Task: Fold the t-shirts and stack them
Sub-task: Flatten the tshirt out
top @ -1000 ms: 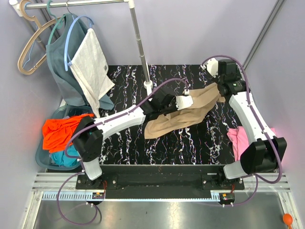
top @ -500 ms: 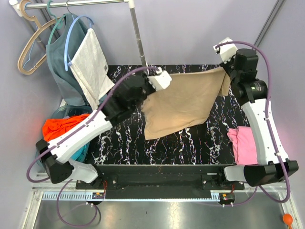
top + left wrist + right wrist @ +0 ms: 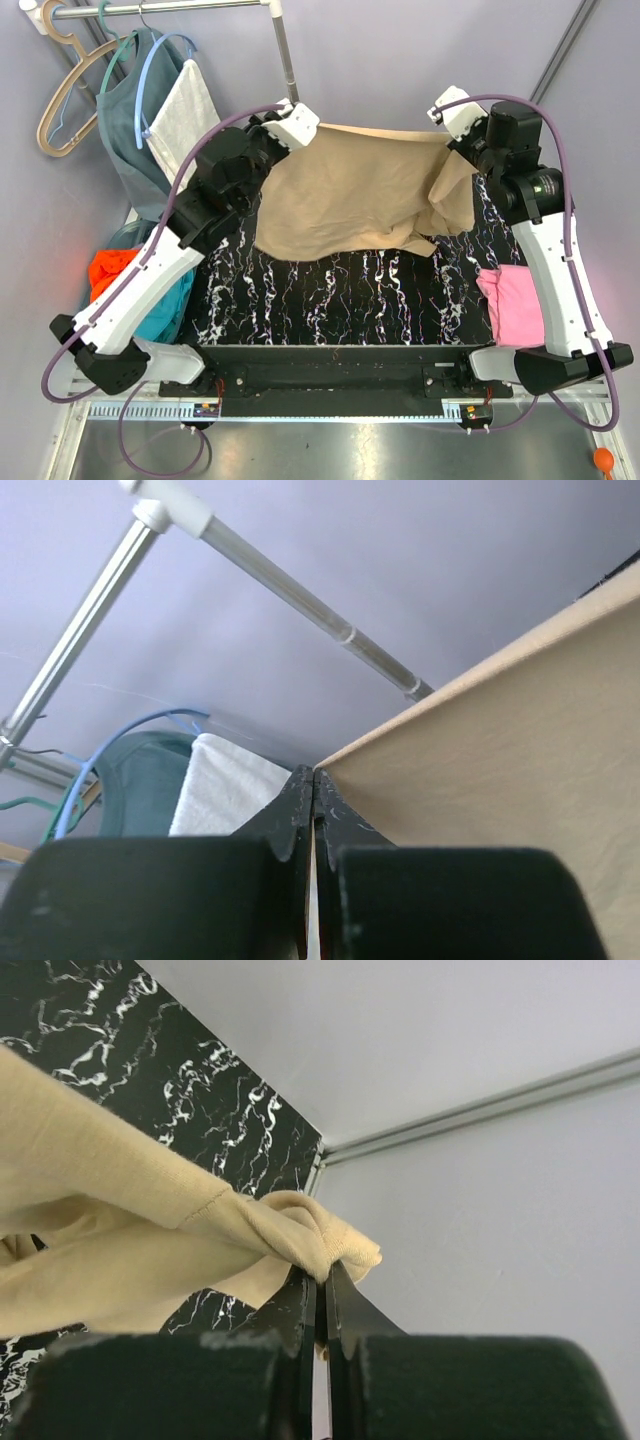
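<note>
Both arms have swung up and apart: a second ago the tan soft cloth t-shirt lay bunched near the middle of the black white-veined bench, and now it hangs spread like a sheet above the bench's far edge. The left claw is pinched tight on one top corner, the cloth running taut away from it. The right claw is clamped just as narrow on a gathered wad of the other corner. That right side looks less tidy, with a fold of cloth drooping below the grip towards the far right corner. I can't tell whether the lower hem touches the bench. To my eye this is the shake-out before laying the shirt flat for folding, so the folding proper is not yet begun. The pink cloth t-shirt sits at the right edge, and the bright orange t-shirt is off the left edge
</note>
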